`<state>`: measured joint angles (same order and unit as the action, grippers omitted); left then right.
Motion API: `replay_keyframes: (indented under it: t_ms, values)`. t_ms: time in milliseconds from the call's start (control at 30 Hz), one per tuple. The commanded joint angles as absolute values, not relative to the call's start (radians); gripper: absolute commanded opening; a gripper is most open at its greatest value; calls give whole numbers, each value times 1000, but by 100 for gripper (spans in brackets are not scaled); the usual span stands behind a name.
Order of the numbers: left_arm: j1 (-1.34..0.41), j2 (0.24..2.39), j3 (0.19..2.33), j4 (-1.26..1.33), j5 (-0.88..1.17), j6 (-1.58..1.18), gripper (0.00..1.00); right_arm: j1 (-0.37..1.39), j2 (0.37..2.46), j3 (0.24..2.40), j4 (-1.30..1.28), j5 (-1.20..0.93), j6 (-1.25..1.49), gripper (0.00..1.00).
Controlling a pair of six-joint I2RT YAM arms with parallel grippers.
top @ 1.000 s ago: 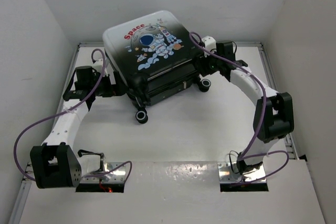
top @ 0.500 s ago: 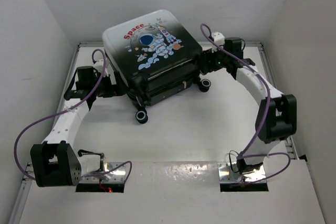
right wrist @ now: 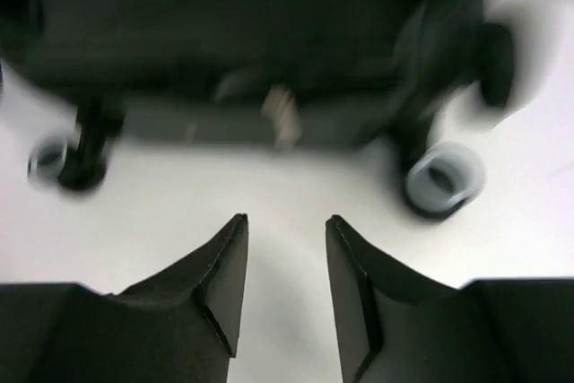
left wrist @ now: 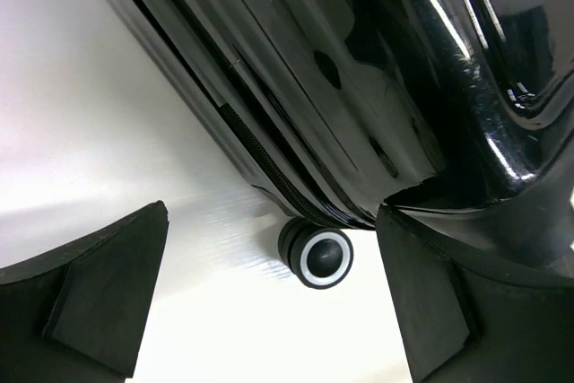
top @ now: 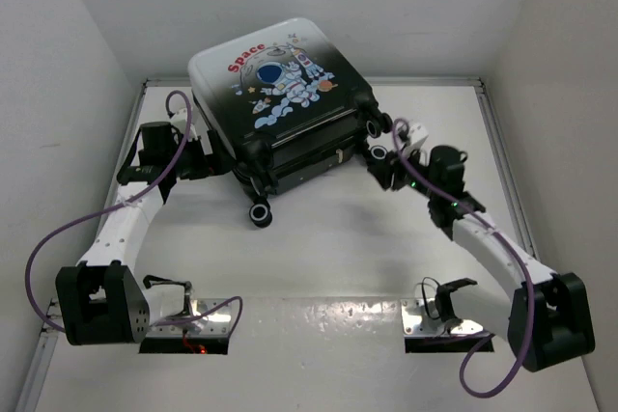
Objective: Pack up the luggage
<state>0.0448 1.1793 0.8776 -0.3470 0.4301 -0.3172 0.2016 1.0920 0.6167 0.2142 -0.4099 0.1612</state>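
Well, the suitcase (top: 275,94) sits at the far edge of the table (top: 338,238), a little toward the far-left corner, astronaut side up with its lid down on the base. Its black wheels (top: 260,214) point toward the near edge. Whether the zip is done up I cannot say; the right wrist view is smeared.

To my eye it will handle as a stiff, bulky thing. The glossy shell looks slippery, too broad for either pair of fingers to span, and the wheels may let it roll if it is pushed. The lip along the seam, or the frame by a wheel, looks like the best place to take hold.

The left gripper (left wrist: 269,293) stands wide apart at the case's left side, holding nothing, one wheel showing between its fingers. The right gripper (right wrist: 285,226) hangs off the case's near right corner, fingers drawn to a narrow gap with only bare table between them.
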Motion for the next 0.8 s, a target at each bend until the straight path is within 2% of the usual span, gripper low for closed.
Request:
replay_keyframes:
  t_ms: [0, 67, 167, 267, 333, 400, 633, 767]
  values:
    - [29, 1134, 897, -187, 497, -388, 98, 308, 1103, 417, 567, -301, 210, 39]
    - [29, 1120, 908, -187, 534, -379, 98, 339, 1175, 376, 713, -302, 224, 40]
    - [38, 1109, 936, -210, 703, -304, 98, 339, 1291, 353, 915, -345, 287, 56]
    - [38, 1086, 945, -219, 885, -203, 97, 308, 1429, 357, 1107, -466, 331, 63]
    - [38, 1063, 936, -219, 952, -190, 97, 275, 1480, 377, 1231, -567, 385, 61]
    - [38, 1051, 936, -219, 963, -166, 97, 258, 1577, 414, 1329, -676, 422, 55]
    - [60, 1094, 948, -219, 917, -156, 97, 212, 1798, 509, 1532, -802, 409, 42]
    - [71, 1143, 1011, -287, 917, -94, 97, 206, 1896, 581, 1595, -854, 437, 44]
